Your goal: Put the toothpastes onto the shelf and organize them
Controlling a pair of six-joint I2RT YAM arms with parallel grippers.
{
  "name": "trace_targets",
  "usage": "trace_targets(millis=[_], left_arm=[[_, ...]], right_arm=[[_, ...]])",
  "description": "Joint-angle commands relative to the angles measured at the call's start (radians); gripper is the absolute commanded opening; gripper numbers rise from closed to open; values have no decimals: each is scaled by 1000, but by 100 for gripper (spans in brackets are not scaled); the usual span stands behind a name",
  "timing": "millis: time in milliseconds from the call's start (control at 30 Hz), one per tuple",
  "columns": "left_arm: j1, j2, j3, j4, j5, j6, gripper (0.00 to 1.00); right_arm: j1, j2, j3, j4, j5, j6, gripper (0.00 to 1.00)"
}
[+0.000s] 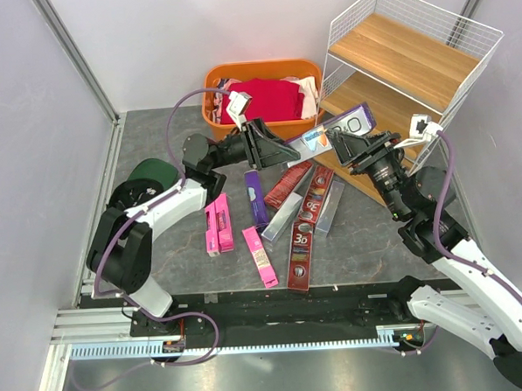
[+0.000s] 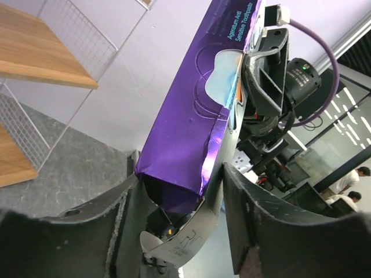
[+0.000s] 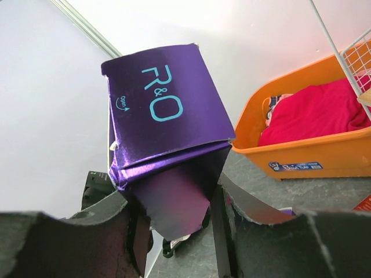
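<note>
A glossy purple toothpaste box (image 1: 341, 128), long, narrow and square-ended cardboard with teal lettering, hangs in the air between two robot arms, above the far right part of the grey, stone-patterned table (image 1: 368, 242) and just in front of the shelf (image 1: 403, 57). The left gripper (image 1: 287, 153) takes its lower end: in the left wrist view the dark, rough-surfaced fingers (image 2: 87, 231) press in on either side of the box's dented, partly open flap. The right gripper (image 1: 348, 143) clamps the upper end, its fingers (image 3: 272, 243) squeezing the box just below the printed end flap. The box tilts upward toward the shelf, a white wire frame carrying slanted, light-brown wooden boards, all bare.

Beneath and nearer the arms, other toothpaste boxes (image 1: 301, 255) lie scattered across the middle of the table: two bright pink ones (image 1: 217, 226) side by side, a third pink one (image 1: 260, 257) near the front edge, a purple one (image 1: 256, 198), several dark red and silver-grey ones overlapping. At the table's far edge, left of the shelf, an orange plastic basket (image 1: 213, 110) holds folded red clothes (image 1: 269, 97).
</note>
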Motion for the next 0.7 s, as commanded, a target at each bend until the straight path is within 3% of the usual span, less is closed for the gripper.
trace_targets(millis=[0, 200, 467, 667], left_arm=[[-8, 8, 34, 82, 35, -43, 48], [-8, 10, 29, 98, 30, -56, 31], [3, 28, 0, 160, -40, -111, 27], [39, 38, -44, 251, -86, -177, 18]], right_arm=[[3, -2, 22, 65, -26, 27, 48], [3, 21, 25, 47, -30, 28, 65], [3, 15, 45, -28, 29, -10, 96], [3, -12, 56, -95, 93, -51, 98]])
